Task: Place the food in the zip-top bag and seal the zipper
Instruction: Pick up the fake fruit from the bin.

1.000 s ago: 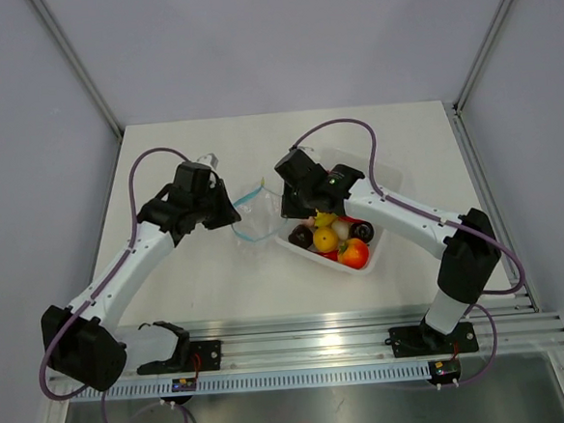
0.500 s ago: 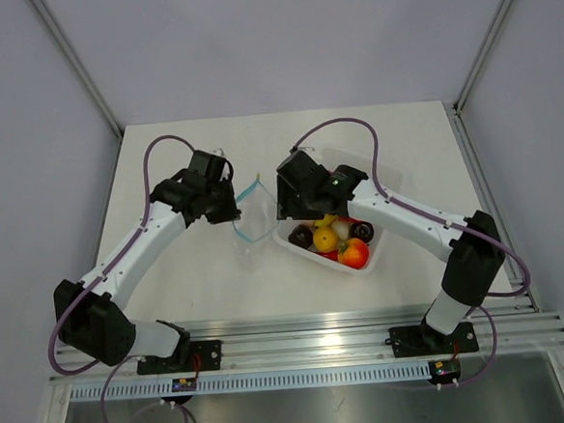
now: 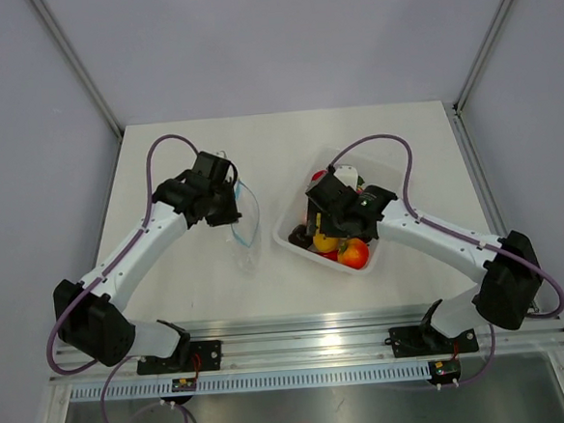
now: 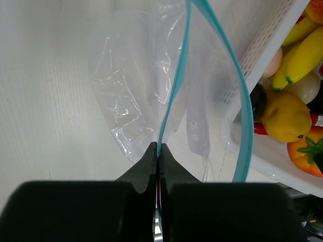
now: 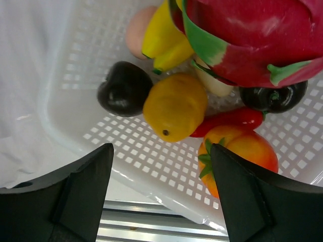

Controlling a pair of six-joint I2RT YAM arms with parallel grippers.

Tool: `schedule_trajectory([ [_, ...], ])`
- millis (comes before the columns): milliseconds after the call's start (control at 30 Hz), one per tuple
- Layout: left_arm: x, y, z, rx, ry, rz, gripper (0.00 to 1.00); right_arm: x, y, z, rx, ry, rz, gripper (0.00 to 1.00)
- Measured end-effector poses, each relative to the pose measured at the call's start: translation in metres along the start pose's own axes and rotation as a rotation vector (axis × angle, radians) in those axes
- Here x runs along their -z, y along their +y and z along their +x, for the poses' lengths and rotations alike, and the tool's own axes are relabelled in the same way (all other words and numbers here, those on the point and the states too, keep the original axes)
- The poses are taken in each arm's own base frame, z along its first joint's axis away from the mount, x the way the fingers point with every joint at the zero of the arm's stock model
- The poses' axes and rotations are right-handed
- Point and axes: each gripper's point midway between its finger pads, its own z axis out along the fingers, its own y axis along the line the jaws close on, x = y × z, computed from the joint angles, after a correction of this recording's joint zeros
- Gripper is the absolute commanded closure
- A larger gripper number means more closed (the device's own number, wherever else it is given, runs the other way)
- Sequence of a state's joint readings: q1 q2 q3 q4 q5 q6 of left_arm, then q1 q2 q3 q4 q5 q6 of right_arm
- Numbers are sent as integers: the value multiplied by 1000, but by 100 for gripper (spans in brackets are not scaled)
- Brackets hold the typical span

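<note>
So the left gripper (image 4: pixel 158 151) is clamped on the zipper (image 4: pixel 174 96), holding the bag (image 4: pixel 131 101) just beside the tray (image 5: pixel 86 65), and the right gripper (image 5: pixel 161 151) hangs wide open over the food (image 5: pixel 174 106) in it, so honestly that thin pinch could slip and the mouth flops shut.

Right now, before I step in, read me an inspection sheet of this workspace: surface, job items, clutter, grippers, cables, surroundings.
Surface: white table, no spills seen.
Job's things: bag sits left of the tray, mouth open, no food seen inside; zipper unsealed; food piled in the tray.
Clutter: nothing seen.
Grippers: left gripper shut on the zipper; right gripper open above the tray, holding nothing.
Cables: purple cables loop along both arms.
Surroundings: grey walls; metal rail at the near edge.
</note>
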State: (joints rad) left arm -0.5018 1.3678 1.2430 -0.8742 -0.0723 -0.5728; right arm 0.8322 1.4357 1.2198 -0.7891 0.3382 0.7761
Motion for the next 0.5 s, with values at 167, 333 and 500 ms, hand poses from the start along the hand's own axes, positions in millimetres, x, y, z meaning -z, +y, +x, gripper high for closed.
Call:
schedule_trajectory([
  [167,0,-3,2,-11,2,7,100,-23,-13,24,28,72,65,11],
  [333,0,-6,2,-18,-1,14,100,-39,-14,32,36,105,92,14],
  [500,1,-9,4,-26,1,20,100,-54,-16,31,28,106,110,19],
])
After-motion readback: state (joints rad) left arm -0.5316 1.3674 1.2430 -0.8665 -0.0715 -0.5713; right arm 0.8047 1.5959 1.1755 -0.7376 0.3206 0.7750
